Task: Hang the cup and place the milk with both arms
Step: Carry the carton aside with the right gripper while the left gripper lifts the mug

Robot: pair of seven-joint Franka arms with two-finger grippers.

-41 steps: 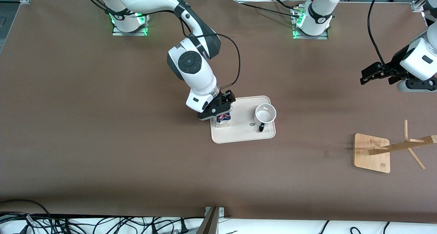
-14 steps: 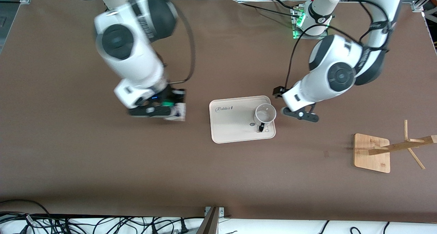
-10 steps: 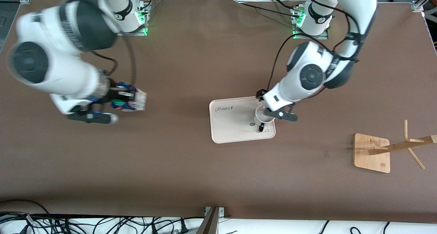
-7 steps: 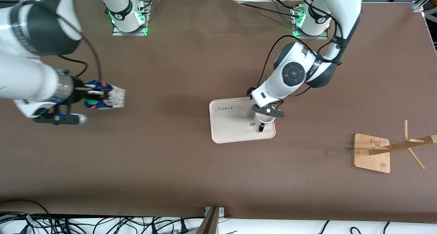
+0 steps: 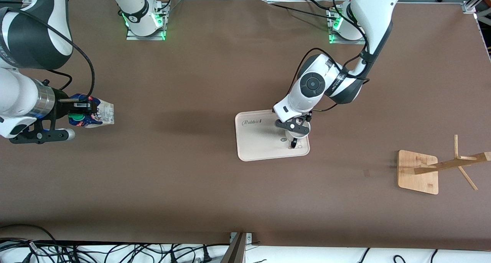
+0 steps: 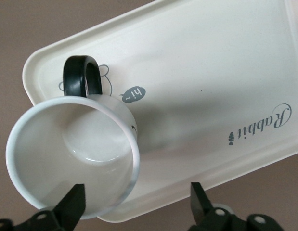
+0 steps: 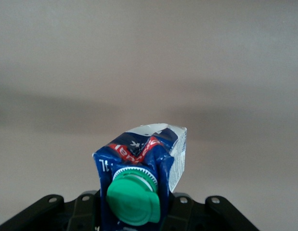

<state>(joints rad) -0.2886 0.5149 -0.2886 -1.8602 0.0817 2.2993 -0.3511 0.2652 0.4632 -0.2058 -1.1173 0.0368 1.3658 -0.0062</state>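
Note:
The white cup (image 5: 298, 133) stands upright on the cream tray (image 5: 257, 140), its black handle (image 5: 294, 143) turned toward the front camera. My left gripper (image 5: 293, 125) is open just above the cup. In the left wrist view one fingertip (image 6: 71, 207) is over the cup's (image 6: 71, 159) mouth and the other (image 6: 199, 207) is outside its rim, over the tray's (image 6: 211, 86) edge. My right gripper (image 5: 78, 111) is shut on the milk (image 5: 98, 115) and holds it roughly upright over bare table toward the right arm's end. The green cap (image 7: 134, 199) faces the right wrist camera.
A wooden rack with a square base (image 5: 418, 173) and a pegged pole (image 5: 452, 164) stands toward the left arm's end, nearer the front camera than the tray. Cables lie along the table's front edge (image 5: 115, 251).
My right gripper lifted the milk off the tray and carried it toward the right arm's end. My left arm swung in from its end and came down over the cup.

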